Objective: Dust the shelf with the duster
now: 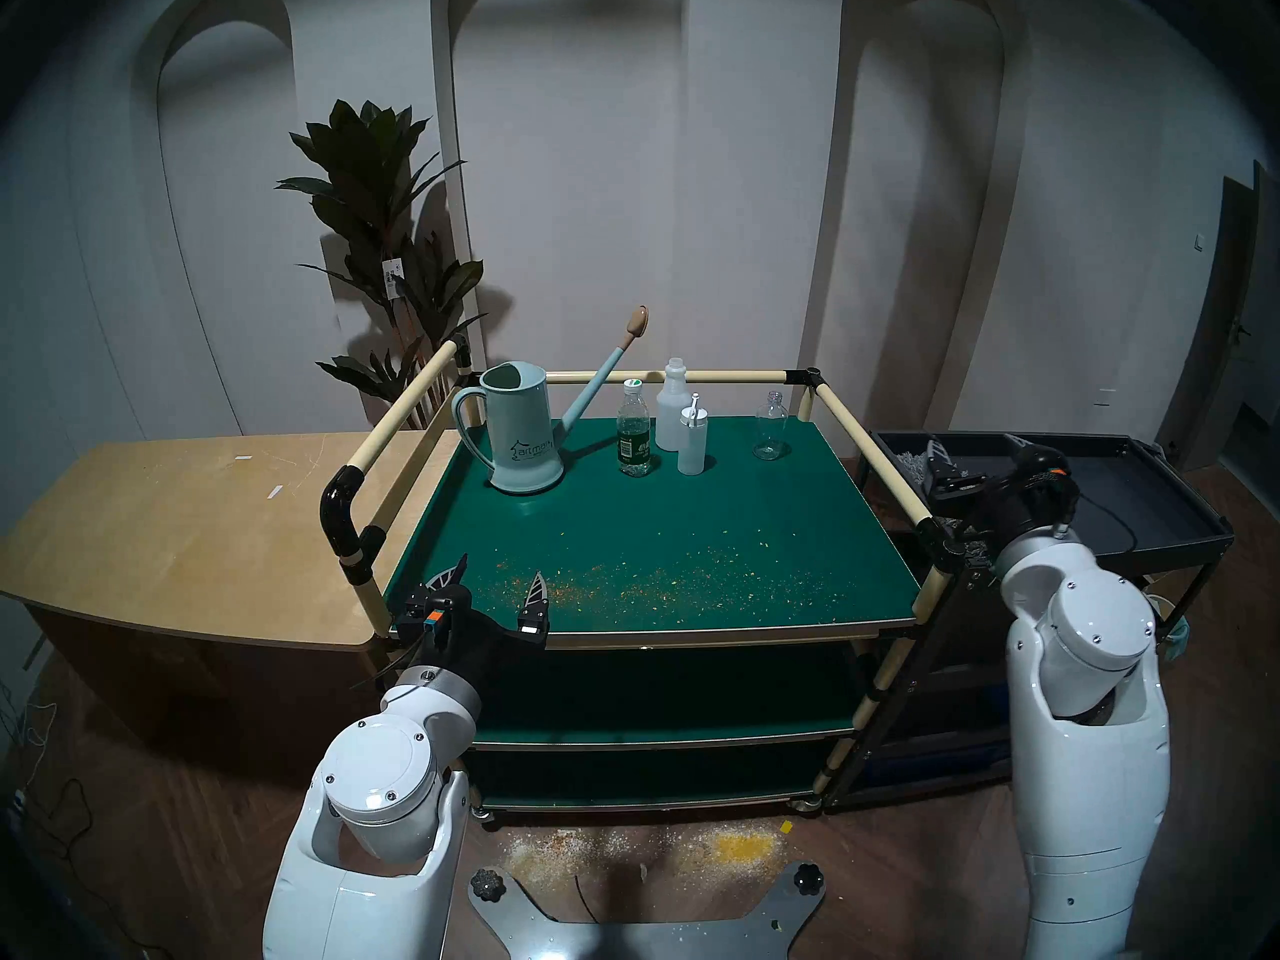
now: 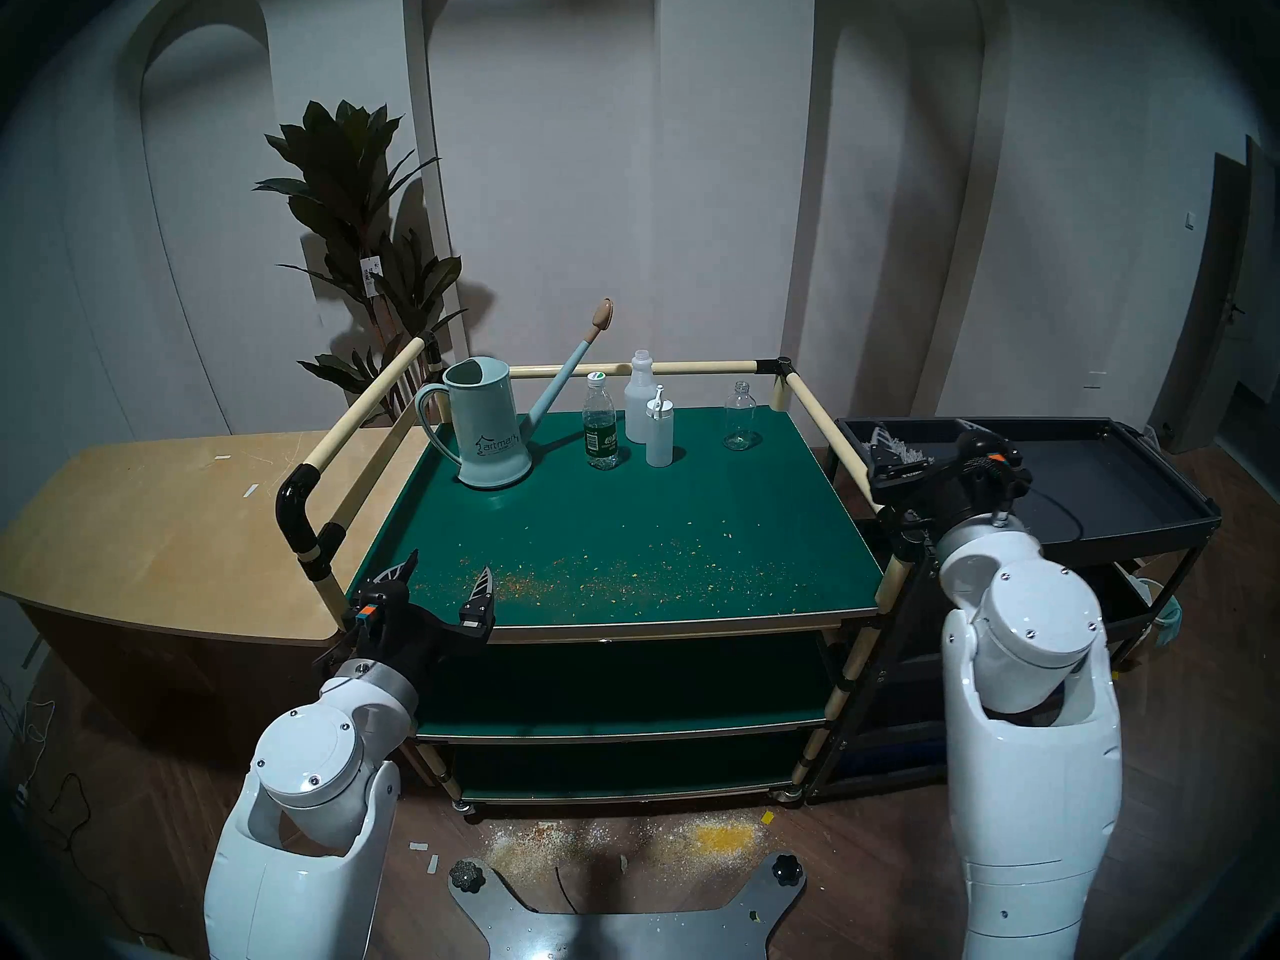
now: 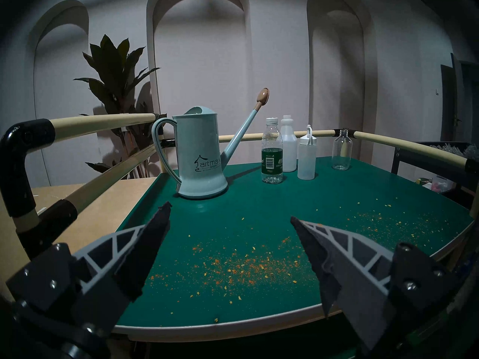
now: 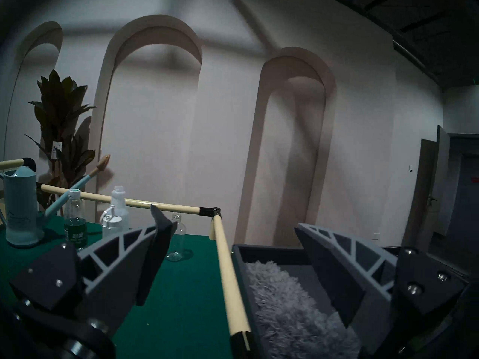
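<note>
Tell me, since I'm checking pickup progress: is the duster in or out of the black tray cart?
In. The duster lies inside the black tray cart, and the open right gripper isn't gripping it.

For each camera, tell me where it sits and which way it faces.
Head stereo pair: high, looking down at the shelf; both arms show.
Left wrist: low at the shelf's front, facing the watering can; open left pincer.
Right wrist: over the black cart, duster below the open right pincer.
All views share the watering can.

The duster point(image 4: 290, 306) is partly hidden behind the right claw point(image 4: 230, 226).
</note>
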You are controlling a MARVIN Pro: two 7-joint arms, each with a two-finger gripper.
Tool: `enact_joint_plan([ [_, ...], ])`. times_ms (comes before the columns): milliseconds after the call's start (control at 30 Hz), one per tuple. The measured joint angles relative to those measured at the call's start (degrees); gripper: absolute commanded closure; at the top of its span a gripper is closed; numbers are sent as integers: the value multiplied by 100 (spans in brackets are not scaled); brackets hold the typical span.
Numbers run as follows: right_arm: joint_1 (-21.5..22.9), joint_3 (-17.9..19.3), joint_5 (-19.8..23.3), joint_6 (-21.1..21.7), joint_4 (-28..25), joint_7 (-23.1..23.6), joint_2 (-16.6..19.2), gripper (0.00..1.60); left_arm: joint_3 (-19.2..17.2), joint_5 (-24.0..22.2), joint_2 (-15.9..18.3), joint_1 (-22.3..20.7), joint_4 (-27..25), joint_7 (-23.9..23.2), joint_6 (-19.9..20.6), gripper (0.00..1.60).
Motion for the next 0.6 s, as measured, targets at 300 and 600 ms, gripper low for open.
enact_joint_plan([
  [300,-69,860,238,1076,-59,549,451,0,248,-9,37,-59,-140,-155,419,0],
  [600,-147,1551,507,2086,436,1458,994,0,566,78,-7,-204,-169,-197,852,0],
])
